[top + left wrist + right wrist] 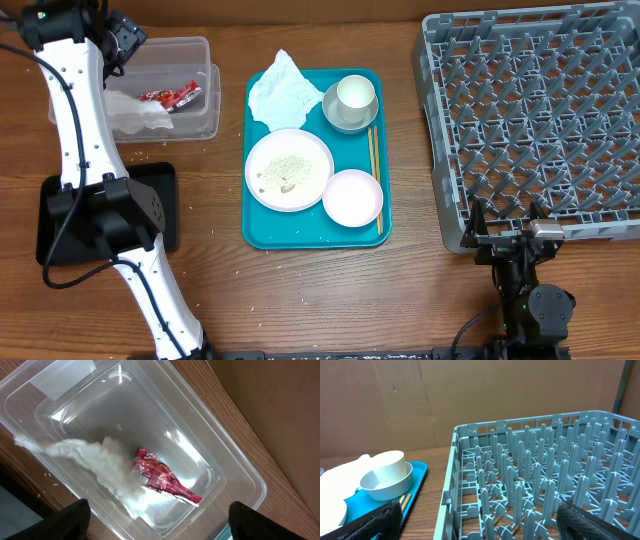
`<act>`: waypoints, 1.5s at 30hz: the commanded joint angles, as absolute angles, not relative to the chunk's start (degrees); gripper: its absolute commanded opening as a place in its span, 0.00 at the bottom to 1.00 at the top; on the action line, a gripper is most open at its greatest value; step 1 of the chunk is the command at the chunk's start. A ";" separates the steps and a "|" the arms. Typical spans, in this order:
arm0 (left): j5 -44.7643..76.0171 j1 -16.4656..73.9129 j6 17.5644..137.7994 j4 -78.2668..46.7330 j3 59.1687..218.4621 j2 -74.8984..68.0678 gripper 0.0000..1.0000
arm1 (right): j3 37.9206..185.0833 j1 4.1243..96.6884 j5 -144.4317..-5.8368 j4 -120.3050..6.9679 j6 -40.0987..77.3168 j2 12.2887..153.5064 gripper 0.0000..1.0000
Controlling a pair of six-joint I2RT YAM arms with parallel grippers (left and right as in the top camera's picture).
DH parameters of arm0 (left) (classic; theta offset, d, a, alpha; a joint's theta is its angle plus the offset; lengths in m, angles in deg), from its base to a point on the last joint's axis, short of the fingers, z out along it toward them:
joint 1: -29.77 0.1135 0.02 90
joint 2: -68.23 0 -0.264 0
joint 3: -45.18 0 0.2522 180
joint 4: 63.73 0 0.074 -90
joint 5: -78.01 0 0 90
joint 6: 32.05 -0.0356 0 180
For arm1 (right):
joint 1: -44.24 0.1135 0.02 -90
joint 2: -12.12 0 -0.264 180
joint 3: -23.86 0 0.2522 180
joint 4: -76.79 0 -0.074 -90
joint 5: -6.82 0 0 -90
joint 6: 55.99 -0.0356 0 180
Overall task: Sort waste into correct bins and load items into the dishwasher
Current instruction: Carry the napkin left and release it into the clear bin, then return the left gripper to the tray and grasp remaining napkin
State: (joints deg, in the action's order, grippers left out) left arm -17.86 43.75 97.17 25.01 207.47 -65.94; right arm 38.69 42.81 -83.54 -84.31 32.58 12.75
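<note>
Both pincers stand spread and empty. The left gripper [160,514] hangs over the clear tub [235,467] at the far left, where the red sauce packet [162,477] lies touching a crumpled napkin [105,467]. The right gripper [482,522] sits at the near edge of the dish rack [530,475]. On the teal tray [290,230] rest the plate [289,170], chopsticks [374,170] and cup [356,92].

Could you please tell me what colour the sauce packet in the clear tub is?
Red; the sauce packet shows best in the left wrist view.
</note>
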 commanded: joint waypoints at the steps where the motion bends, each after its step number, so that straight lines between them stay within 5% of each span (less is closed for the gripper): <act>1: -16.55 43.64 96.29 24.48 207.14 -66.70 0.88 | 38.10 42.61 -83.47 -84.63 32.97 12.29 1.00; 10: -0.22 39.01 76.71 20.79 207.10 -67.97 0.81 | 38.10 42.61 -83.47 -84.63 32.97 12.29 1.00; 15: 4.44 33.32 69.72 20.88 207.10 -70.53 0.70 | 38.10 42.61 -83.47 -84.63 32.97 12.29 1.00; 21: 3.93 25.54 63.40 18.71 207.10 -76.52 0.72 | 38.10 42.61 -83.47 -84.63 32.97 12.29 1.00; 30: -17.09 17.78 59.92 12.68 207.10 -86.02 0.78 | 38.10 42.61 -83.47 -84.63 32.97 12.29 1.00; 38: -19.89 17.54 59.60 12.35 207.10 -88.49 0.75 | 38.10 42.61 -83.47 -84.63 32.97 12.29 1.00; 42: -19.04 17.50 59.62 13.44 207.05 -88.65 0.64 | 38.10 42.61 -83.47 -84.63 32.97 12.29 1.00; 45: -15.52 17.48 59.62 14.41 206.86 -89.17 0.36 | 38.10 42.61 -83.47 -84.63 32.95 12.29 1.00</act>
State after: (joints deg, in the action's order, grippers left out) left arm -17.53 17.15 60.40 13.42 207.38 -87.99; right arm 38.69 42.81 -83.54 -84.28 32.58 12.75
